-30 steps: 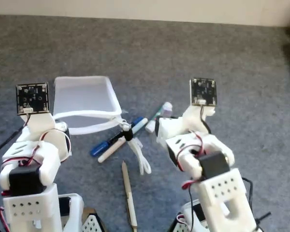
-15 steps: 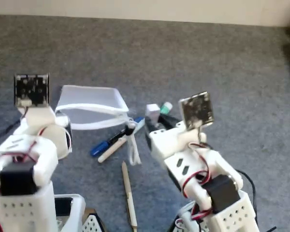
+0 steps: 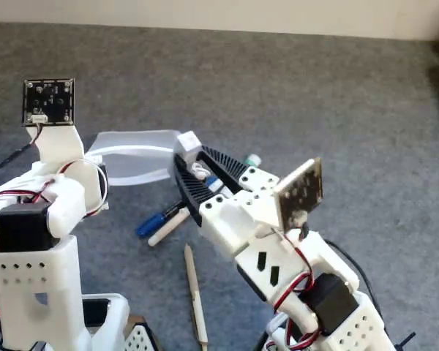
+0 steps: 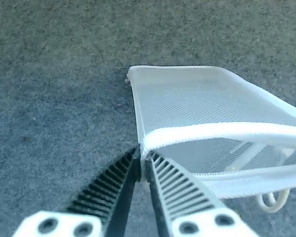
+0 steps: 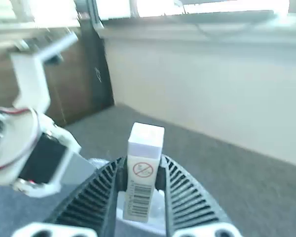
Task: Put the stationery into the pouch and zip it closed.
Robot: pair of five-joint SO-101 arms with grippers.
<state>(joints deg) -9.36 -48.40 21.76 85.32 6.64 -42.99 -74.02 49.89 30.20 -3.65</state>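
Right gripper (image 3: 192, 164), clamped on the eraser (image 3: 188, 142), has just swung up to the pouch (image 4: 197, 98) that the left gripper (image 4: 142, 157) pinches open by the rim, so drop-in looks next.

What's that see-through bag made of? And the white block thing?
The pouch looks like thin white mesh fabric with a matte finish: a fine grid weave shows, and the carpet shades through it. Its rim is a thicker woven band, likely zipper tape. The block looks like a smooth white eraser, rubber or plastic, in a printed paper sleeve; I can't tell which.
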